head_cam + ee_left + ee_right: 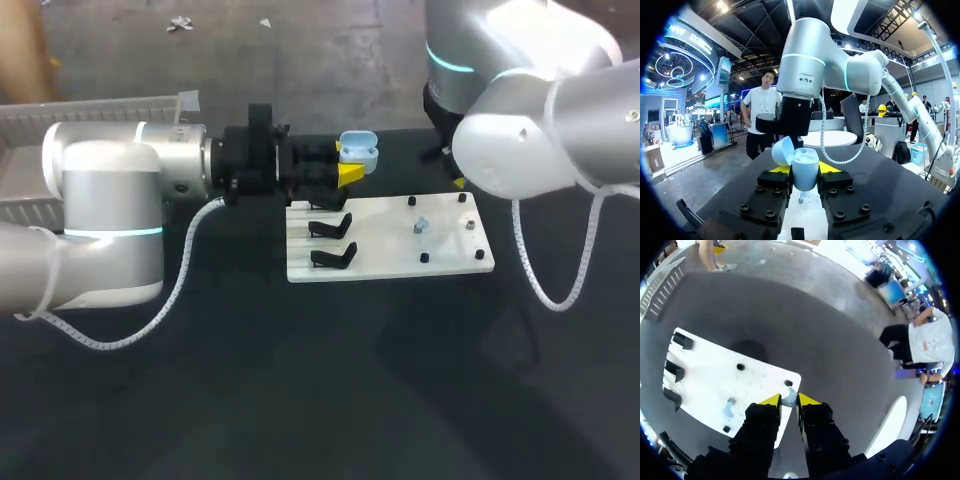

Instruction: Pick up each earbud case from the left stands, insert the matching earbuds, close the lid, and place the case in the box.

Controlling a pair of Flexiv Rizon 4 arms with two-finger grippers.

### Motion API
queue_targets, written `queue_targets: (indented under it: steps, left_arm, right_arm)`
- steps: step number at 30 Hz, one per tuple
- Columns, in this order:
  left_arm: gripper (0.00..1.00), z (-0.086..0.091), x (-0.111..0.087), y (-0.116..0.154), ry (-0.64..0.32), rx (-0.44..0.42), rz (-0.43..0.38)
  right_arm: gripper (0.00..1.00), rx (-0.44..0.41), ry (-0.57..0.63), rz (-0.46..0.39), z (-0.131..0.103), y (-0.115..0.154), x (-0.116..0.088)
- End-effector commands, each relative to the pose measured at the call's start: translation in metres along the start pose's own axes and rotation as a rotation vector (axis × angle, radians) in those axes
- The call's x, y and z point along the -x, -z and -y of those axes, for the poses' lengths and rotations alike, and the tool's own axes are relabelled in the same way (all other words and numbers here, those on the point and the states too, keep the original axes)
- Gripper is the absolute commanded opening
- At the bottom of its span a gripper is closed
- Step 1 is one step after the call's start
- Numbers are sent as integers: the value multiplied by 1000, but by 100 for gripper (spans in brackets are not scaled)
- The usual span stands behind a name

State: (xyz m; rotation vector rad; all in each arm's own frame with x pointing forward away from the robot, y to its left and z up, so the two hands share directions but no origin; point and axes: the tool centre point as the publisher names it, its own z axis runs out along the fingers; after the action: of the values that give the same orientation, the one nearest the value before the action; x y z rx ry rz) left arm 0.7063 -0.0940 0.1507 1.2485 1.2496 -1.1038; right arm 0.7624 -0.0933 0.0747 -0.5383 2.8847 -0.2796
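My left gripper [350, 172] is shut on a light-blue earbud case [357, 150], held above the far edge of the white board [450, 262]. In the left wrist view the case [805, 169] stands upright between the yellow tips of that gripper [805, 170], with its lid [782, 150] swung open. My right gripper [789, 400] is low over the board's corner [765, 377], shut on a pale earbud [789, 399]. A second earbud [730, 407] [421, 226] stays on the board. In the head view my right arm [540, 110] hides its own gripper.
Black case stands [332, 226] line the board's left side, and show in the right wrist view [676, 371] too. Small black pegs [425, 257] dot the board's right half. A ribbed grey box [100, 108] sits at the far left behind my left arm.
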Motion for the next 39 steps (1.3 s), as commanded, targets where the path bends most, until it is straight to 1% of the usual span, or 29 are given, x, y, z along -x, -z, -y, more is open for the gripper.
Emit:
queue_targets:
  steps: [1,2,7,9,10,11,13,15,17,18,19,20,39]
  left_arm:
    - [0,2,-1,0,-5,8,5]
    - [0,2,-1,0,-5,8,5]
    - [0,2,-1,0,-5,8,5]
    - [0,2,-1,0,-5,8,5]
    - [0,2,-1,0,-5,8,5]
    - [0,2,-1,0,-5,8,5]
    - [0,2,-1,0,-5,8,5]
    - [0,2,-1,0,-5,8,5]
    - [0,2,-1,0,-5,8,5]
    - [0,2,-1,0,-5,8,5]
    - [0,2,-1,0,-5,8,5]
    - [0,2,-1,0,-5,8,5]
    - [0,2,-1,0,-5,8,5]
  right_arm:
    - [0,19,7,8,0,37,-8]
    - [0,16,8,14,-1,46,-9]
    - [0,54,1,56,-9,87,-12]
    - [0,59,1,66,-11,100,-13]
    - [0,47,7,65,-12,107,-13]
    - [0,66,1,91,-14,116,-14]
    - [0,62,11,82,-14,124,-15]
    - [0,80,18,78,-13,133,-17]
    - [0,97,41,51,-13,139,-20]
    - [0,126,73,21,-14,141,-21]
    - [0,125,67,25,-15,142,-23]
    - [0,146,114,-35,-17,146,-25]
    - [0,146,114,-35,-17,146,-25]
